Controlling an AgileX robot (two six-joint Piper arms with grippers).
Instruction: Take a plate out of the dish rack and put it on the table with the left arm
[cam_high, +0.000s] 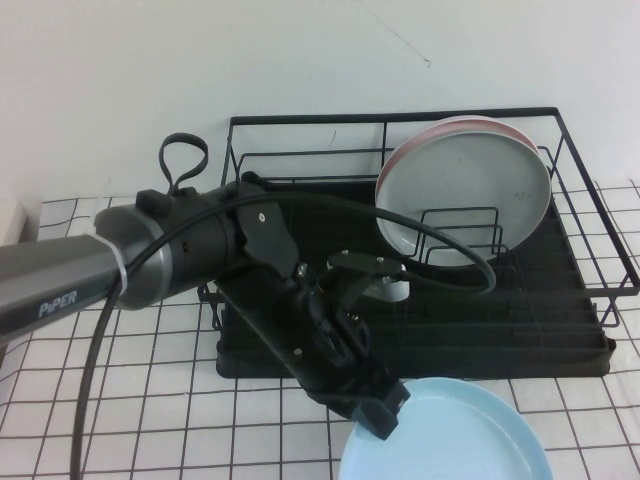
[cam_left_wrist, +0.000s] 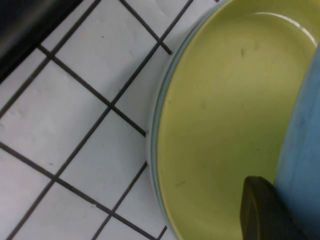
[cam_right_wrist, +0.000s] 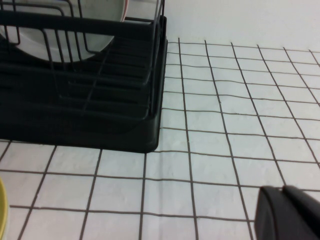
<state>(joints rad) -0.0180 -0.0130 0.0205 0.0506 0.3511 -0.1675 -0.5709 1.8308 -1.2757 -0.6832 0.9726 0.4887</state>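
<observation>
Grey-white plate: upper right of the high view, standing on edge and leaning back, hollow face towards the camera.
Pink-rimmed plate: right behind the grey-white one; only an arc of rim shows along its top and left.
Yellow plate: fills the right of the left wrist view, lying flat, with a pale outer edge.
Wall: plain white, across the top of the high view.
Pale object: centre of the high view, mostly hidden; kind unclear.

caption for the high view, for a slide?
Left gripper at the light blue plate's rim held up above the yellow plate, before the dish rack.
</observation>
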